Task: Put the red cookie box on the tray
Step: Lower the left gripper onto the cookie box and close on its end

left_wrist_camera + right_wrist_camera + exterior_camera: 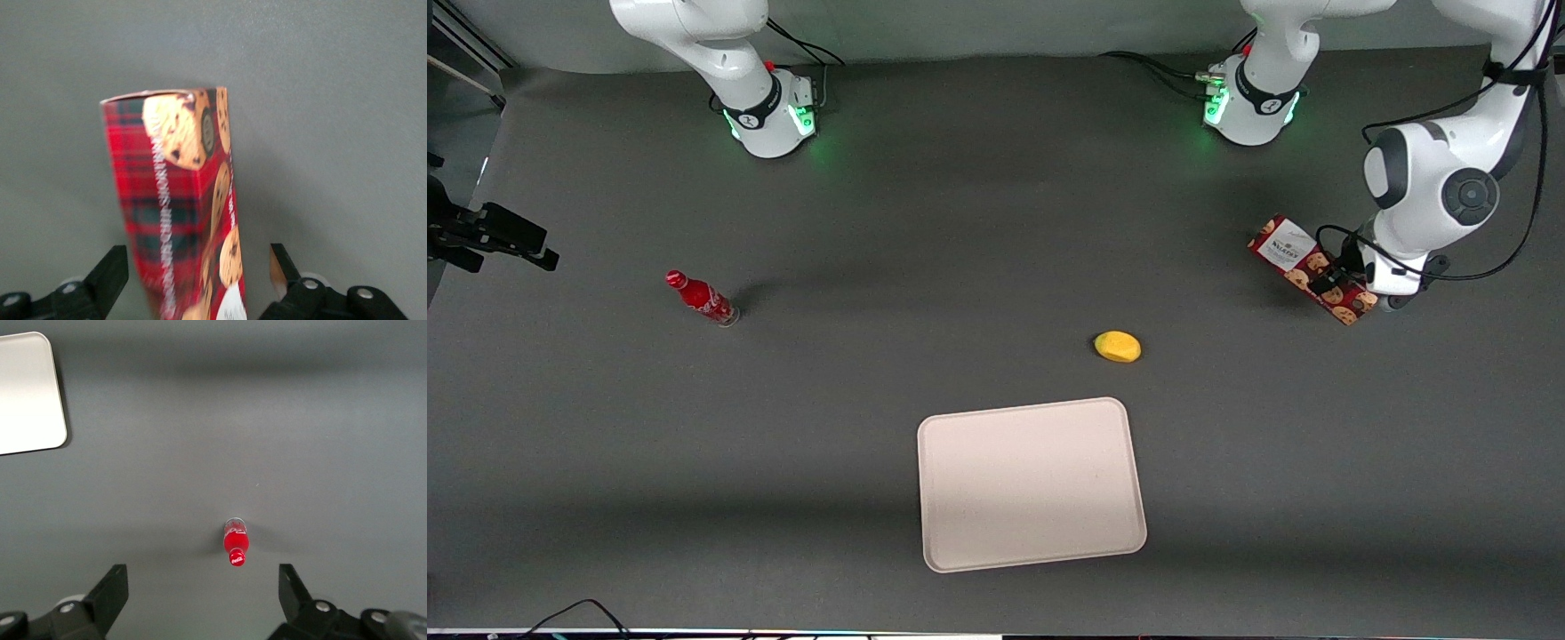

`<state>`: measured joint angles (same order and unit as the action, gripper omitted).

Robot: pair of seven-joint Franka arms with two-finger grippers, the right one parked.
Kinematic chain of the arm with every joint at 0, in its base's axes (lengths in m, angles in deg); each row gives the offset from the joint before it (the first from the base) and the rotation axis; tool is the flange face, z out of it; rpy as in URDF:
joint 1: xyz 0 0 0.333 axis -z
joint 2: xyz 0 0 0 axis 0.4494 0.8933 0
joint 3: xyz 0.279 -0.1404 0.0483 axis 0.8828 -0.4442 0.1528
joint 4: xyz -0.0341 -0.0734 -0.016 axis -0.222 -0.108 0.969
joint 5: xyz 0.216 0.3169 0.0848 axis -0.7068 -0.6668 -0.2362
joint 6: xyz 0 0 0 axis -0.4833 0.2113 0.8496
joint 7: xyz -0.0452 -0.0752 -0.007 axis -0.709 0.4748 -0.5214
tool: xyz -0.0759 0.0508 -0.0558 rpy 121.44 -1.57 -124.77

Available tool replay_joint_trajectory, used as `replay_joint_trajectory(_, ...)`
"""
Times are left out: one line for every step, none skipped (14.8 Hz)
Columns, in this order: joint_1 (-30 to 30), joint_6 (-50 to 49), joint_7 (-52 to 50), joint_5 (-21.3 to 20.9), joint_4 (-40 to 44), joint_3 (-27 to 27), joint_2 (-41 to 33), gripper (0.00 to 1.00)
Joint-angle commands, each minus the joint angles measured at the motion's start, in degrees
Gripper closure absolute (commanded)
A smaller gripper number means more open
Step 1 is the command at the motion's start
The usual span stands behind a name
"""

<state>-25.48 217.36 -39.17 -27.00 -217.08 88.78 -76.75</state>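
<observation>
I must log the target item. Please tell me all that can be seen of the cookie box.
The cookie box is long, narrow, seemingly cardboard, in dark-red tartan with cookie pictures and a white label at one end. It lies on the table toward the working arm's end, farther from the camera than the tray. The open gripper straddles it, fingers apart from its sides.

Glossy white rounded shells are seen on the left arm, broken by dark grey circular joint caps. Black cables are looped along it. A green light is shown at its base. The gripper carries black fingers fixed with silver screws.
</observation>
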Motion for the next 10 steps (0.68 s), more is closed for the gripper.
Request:
replay_joint_trajectory(0.88, 7.11, -2.31, -0.1, -0.46, 0.27, 4.59, 0.73)
replay_joint_trajectory(0.88, 7.21, -3.09, -0.09, -0.46, 0.27, 4.6, 1.0)
replay_joint_trajectory(1.06, 6.6, -3.28, -0.18, -0.46, 0.27, 4.33, 1.0)
replay_joint_trajectory(1.14, 6.25, -3.37, -0.18, -0.46, 0.18, 3.98, 1.0)
replay_joint_trajectory(1.23, 5.98, -3.37, -0.18, -0.46, 0.1, 3.63, 1.0)
replay_joint_trajectory(1.49, 5.89, -3.37, -0.18, -0.29, 0.01, 3.54, 1.0)
replay_joint_trajectory(1.85, 5.8, -3.37, -0.18, -0.2, 0.01, 3.19, 1.0)
replay_joint_trajectory(1.85, 5.02, -3.37, -0.18, -0.03, -0.08, 2.49, 1.0)
replay_joint_trajectory(1.85, 2.66, -3.02, -0.18, 0.58, -0.08, 1.09, 1.0)
replay_joint_trajectory(1.85, -0.76, -2.49, -0.18, 1.9, -0.17, -0.31, 1.0)
